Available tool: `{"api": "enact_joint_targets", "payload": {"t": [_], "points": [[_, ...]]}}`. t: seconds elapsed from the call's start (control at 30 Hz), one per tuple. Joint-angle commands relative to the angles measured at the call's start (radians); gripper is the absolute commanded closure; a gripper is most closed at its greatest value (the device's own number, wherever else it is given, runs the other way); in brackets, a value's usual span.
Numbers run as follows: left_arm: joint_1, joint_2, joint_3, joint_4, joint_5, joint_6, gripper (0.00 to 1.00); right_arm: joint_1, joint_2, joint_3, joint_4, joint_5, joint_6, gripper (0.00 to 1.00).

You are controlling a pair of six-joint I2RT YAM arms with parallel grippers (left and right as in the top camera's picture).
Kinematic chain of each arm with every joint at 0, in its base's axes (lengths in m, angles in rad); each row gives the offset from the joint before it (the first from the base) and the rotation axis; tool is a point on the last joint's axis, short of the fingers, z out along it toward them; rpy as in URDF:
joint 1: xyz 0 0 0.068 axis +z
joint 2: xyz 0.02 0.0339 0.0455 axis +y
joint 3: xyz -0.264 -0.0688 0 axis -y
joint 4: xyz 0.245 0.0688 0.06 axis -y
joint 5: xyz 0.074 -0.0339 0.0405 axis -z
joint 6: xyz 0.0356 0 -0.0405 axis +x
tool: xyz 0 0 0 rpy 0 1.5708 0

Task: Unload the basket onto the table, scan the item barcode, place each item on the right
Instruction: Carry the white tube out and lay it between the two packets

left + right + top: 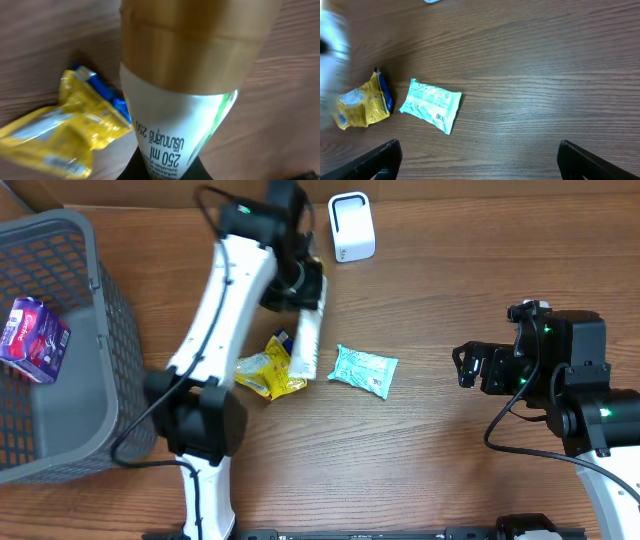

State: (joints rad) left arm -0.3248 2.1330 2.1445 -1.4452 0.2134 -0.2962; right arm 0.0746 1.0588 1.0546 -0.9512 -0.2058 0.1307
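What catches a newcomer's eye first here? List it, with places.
The left gripper grips a white 250 ml tube with a tan end, near the white box-shaped scanner at the back. A crumpled yellow packet and a pale teal sachet lie on the wooden table beside it. A purple carton sits in the grey plastic basket at far left.

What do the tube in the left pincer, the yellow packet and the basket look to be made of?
The tube looks like smooth plastic: glossy white printed body, satin gold end. The yellow packet seems thin plastic or foil film, shiny and crinkled. The basket is likely moulded grey plastic, matte, with lattice walls.
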Motion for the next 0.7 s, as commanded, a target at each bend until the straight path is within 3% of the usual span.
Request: {"api": "enact_joint_targets", "payload": {"t": [0.0, 0.17, 0.43, 0.5, 0.63, 0.67], "points": [[-0.047, 0.000, -0.126, 0.087, -0.004, -0.126, 0.96, 0.005, -0.001, 0.018, 0.011, -0.005, -0.002, 0.00], [-0.083, 0.005, -0.311, 0.276, -0.033, -0.214, 0.96, 0.005, -0.001, 0.018, 0.010, -0.005, -0.002, 0.00], [-0.089, 0.005, -0.435, 0.328, -0.199, -0.294, 0.93, 0.005, -0.001, 0.018, -0.001, -0.005, -0.002, 0.00], [-0.089, 0.005, -0.447, 0.328, -0.198, -0.294, 0.75, 0.005, -0.001, 0.018, -0.001, -0.005, -0.002, 0.00], [-0.089, 0.005, -0.446, 0.328, -0.195, -0.292, 0.00, 0.005, -0.001, 0.018, 0.000, -0.005, -0.002, 0.00], [-0.089, 0.004, -0.442, 0.328, -0.194, -0.286, 0.00, 0.005, -0.001, 0.018, 0.000, -0.005, -0.002, 0.00]]}}
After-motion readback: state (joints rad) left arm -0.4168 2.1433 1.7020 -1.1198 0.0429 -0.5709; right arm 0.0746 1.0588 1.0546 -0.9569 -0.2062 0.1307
